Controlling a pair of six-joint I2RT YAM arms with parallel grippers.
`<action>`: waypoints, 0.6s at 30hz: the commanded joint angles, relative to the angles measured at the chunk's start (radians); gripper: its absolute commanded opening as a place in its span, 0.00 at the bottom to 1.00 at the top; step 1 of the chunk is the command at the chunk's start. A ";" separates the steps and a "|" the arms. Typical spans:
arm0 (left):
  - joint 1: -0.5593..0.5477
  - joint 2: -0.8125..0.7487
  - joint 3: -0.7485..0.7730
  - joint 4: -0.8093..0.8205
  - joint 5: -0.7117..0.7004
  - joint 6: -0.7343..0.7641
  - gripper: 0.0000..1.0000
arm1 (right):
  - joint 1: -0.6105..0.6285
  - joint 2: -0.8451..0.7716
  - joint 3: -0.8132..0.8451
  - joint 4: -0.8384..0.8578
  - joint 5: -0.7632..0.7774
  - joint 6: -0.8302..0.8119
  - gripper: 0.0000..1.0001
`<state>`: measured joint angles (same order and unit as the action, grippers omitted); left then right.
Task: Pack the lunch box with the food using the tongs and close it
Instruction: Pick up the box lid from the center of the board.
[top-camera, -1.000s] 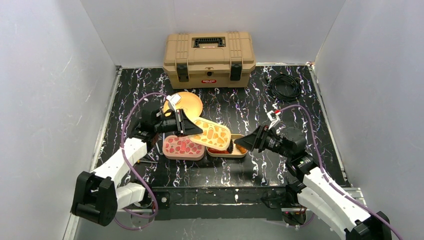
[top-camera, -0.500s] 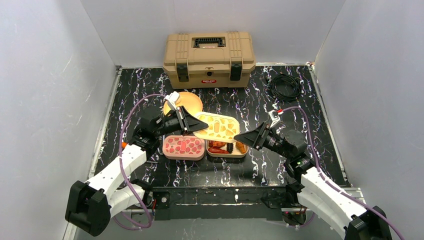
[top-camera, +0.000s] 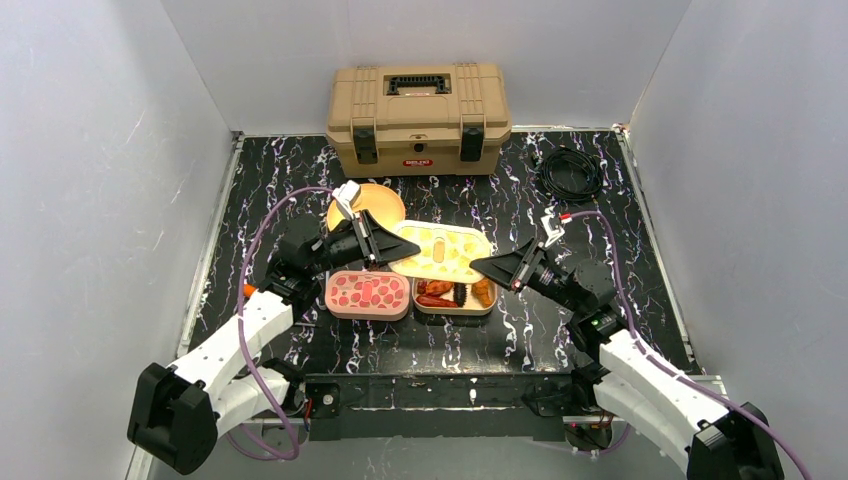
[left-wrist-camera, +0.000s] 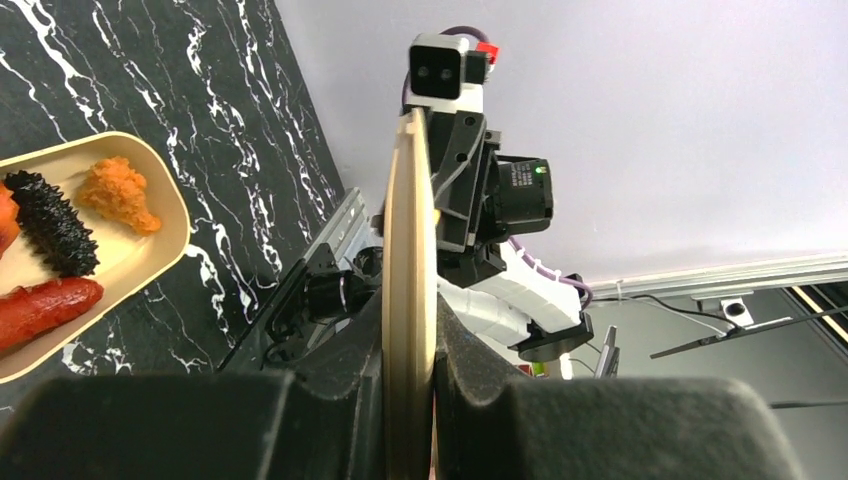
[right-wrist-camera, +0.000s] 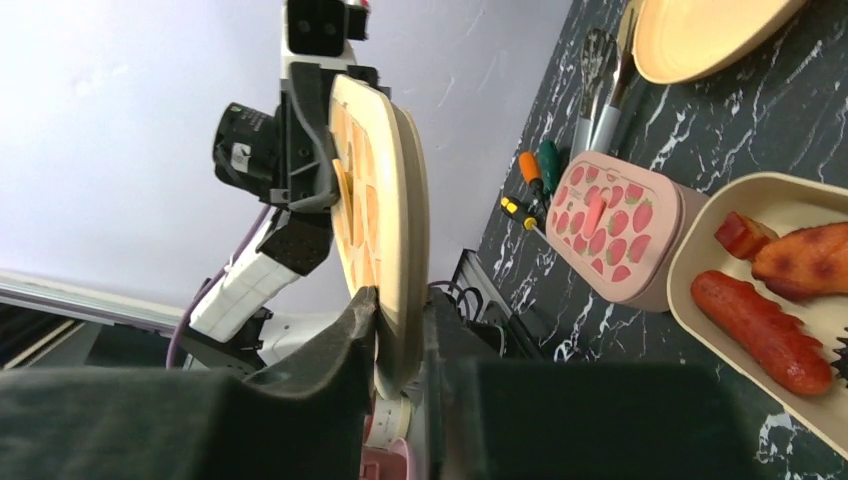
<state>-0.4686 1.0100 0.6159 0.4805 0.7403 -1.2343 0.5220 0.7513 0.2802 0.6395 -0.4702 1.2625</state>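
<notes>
Lid (top-camera: 440, 252), being pinched at its left end by the left gripper (top-camera: 400, 258) and at its right end by the right gripper (top-camera: 478, 265), is hanging over the open tray (top-camera: 450, 311) and blocking entry from above. Pink box (top-camera: 367, 293) is crowding the tray's left side; bare counter (top-camera: 500, 345) is lying open near and right of it.

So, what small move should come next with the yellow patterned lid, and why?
Probably lower the yellow patterned lid level onto the open beige lunch box. The left gripper and right gripper each clamp one end of it, it hangs raised by the box, and the food lies inside.
</notes>
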 joint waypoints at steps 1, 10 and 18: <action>-0.007 -0.003 -0.030 0.021 0.028 0.010 0.04 | 0.000 -0.045 0.048 0.019 0.059 0.031 0.11; 0.113 0.007 -0.132 -0.089 0.090 0.085 0.98 | -0.036 -0.062 0.110 -0.432 0.120 -0.152 0.01; 0.137 -0.091 0.010 -0.646 -0.104 0.489 0.98 | -0.083 0.026 0.144 -0.548 0.074 -0.257 0.01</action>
<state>-0.3302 0.9676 0.5156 0.1326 0.7185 -0.9874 0.4515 0.7559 0.3584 0.1581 -0.3840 1.0878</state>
